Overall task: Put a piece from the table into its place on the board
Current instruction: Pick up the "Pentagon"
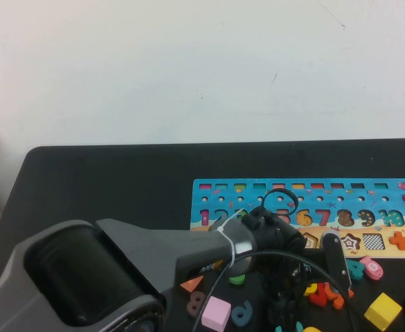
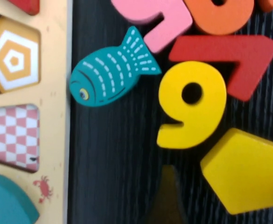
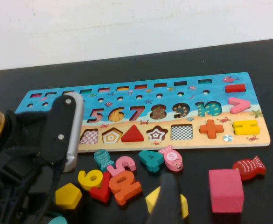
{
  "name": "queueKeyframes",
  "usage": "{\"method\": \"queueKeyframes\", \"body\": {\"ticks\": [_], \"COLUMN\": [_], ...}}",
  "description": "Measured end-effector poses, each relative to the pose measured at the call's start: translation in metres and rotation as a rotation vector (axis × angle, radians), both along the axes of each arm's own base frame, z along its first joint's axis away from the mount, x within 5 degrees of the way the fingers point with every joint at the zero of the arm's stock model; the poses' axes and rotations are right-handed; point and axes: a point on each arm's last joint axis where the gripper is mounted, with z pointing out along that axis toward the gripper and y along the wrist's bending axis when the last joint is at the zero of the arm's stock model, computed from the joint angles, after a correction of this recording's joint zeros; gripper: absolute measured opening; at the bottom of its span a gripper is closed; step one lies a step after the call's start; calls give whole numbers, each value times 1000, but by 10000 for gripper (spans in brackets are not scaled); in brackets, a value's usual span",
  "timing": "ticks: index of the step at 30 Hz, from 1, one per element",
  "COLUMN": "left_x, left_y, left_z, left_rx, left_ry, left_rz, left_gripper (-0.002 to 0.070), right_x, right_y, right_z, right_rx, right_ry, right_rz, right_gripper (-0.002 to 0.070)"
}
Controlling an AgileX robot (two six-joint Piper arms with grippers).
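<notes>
The number-and-shape board (image 1: 209,187) lies at the right of the black table; it also shows in the right wrist view (image 3: 248,140). Loose pieces lie along its near edge. My left gripper (image 1: 320,266) hangs low over them, jaws apart, with one dark finger (image 2: 166,196) beside a yellow pentagon (image 2: 246,177) and holding nothing. The pentagon (image 3: 68,195) lies beside the left gripper's grey finger (image 3: 66,130). The empty pentagon slot (image 2: 12,58) is in the board nearby. My right gripper (image 3: 209,186) is open and empty above a pink block (image 3: 226,190).
Around the pentagon lie a teal fish (image 2: 110,70), a yellow 9 (image 2: 192,105), a red 7 (image 2: 229,56) and a pink 5 (image 2: 159,18). A red fish (image 3: 248,168), pink fish (image 3: 172,158) and teal 4 (image 3: 150,159) lie further along. A yellow cube (image 1: 383,310) sits near right.
</notes>
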Motion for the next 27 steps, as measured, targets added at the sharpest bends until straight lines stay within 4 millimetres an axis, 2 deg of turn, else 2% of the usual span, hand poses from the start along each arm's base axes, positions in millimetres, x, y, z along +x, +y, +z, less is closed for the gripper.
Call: {"method": "queueKeyframes", "body": {"ticks": [3,13,20,27], "left_x": [1,9,7,6], "left_y": [-2,-12,-11,-11], "left_z": [-5,-3,-6,-6], "left_rx": [2,-6,68,76], "left_ry": [2,19,120,133], "left_rz": [1,33,68,75], "left_gripper": [522,522,522,505], "right_x": [0,0,0,0], "right_y": [0,0,0,0], "right_z": [0,0,0,0], "right_rx": [0,0,0,0], "right_ry": [0,0,0,0], "right_rz": [0,0,0,0], "right_gripper": [593,593,593,593]}}
